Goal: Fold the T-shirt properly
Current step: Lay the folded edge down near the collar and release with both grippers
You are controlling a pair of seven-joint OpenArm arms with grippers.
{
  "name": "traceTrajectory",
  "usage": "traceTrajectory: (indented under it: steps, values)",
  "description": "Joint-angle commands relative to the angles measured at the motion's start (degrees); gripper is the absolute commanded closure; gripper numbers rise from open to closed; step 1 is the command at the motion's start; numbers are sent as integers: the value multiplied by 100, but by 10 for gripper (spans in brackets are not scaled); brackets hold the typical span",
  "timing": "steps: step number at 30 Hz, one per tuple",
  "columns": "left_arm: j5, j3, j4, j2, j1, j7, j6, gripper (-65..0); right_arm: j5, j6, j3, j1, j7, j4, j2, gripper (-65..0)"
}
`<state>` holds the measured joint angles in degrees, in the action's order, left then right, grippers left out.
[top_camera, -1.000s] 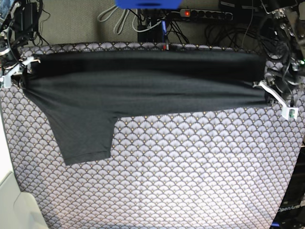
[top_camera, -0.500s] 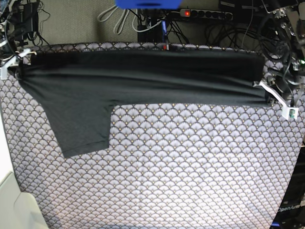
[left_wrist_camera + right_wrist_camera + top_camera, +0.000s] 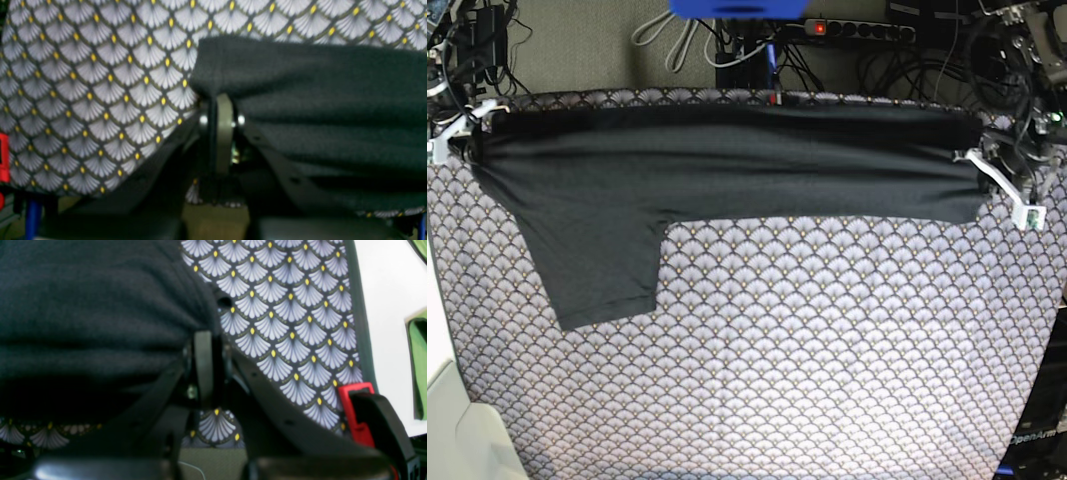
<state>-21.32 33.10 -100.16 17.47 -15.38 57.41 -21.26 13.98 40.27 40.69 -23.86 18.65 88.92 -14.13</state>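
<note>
T-shirt [image 3: 727, 165]: dark charcoal knit, plain. Lies as a long folded band across the far part of the table, stretched between the two grippers, with one short sleeve [image 3: 602, 265] hanging toward the near side at the base view's left. Band edges roughly straight; a soft lengthwise crease runs along the middle.

Right gripper [image 3: 467, 125]: at the band's end on the base view's left, by the table's far corner. Jaws pressed together on the shirt's edge; in the right wrist view the fabric [image 3: 93, 306] bunches directly at the fingertips and spreads away to that view's left.

Left gripper [image 3: 982, 165]: at the opposite end of the band, on the base view's right. Jaws pinched together on the shirt corner; in the left wrist view the cloth [image 3: 317, 100] gathers at the fingertips and extends to that view's right.

Tablecloth [image 3: 827, 350]: lilac-grey scallop pattern with small yellow dots, covers the whole table; the near half bears nothing but the sleeve.

Power strip [image 3: 857, 30]: on the floor beyond the table, red switch lit, among tangled cables [image 3: 677, 40].
</note>
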Motion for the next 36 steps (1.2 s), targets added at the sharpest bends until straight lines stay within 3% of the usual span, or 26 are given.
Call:
traceTrajectory:
  steps: [1, 14, 17, 20, 23, 30, 36]
  values:
    - [-35, 26, -63, 103, 21, -92, 3, -5, 75, -27, 41, -71, -147, 70, -95, 0]
    - [-26, 17, -28, 112, -260, -92, 3, -12, 66, -27, 24, -177, -147, 61, -103, 0]
    - [-26, 17, 139, 112, -313, -92, 3, -73, 66, -27, 24, -177, -41, 61, -103, 0]
    - [-26, 17, 201, 103, -392, -92, 3, -152, 66, -27, 24, -151, 548, 97, -121, 0]
    - [-26, 17, 209, 103, -489, -92, 3, -163, 66, -27, 32, -115, 873, 97, -253, -49]
    - [-26, 17, 209, 129, -585, -92, -15, -166, 66, -27, 32, -124, 873, 97, -270, -170]
    - [27, 52, 218, 138, -700, -92, -771, -167, 66, -27, 68, -124, 873, 97, -270, -213]
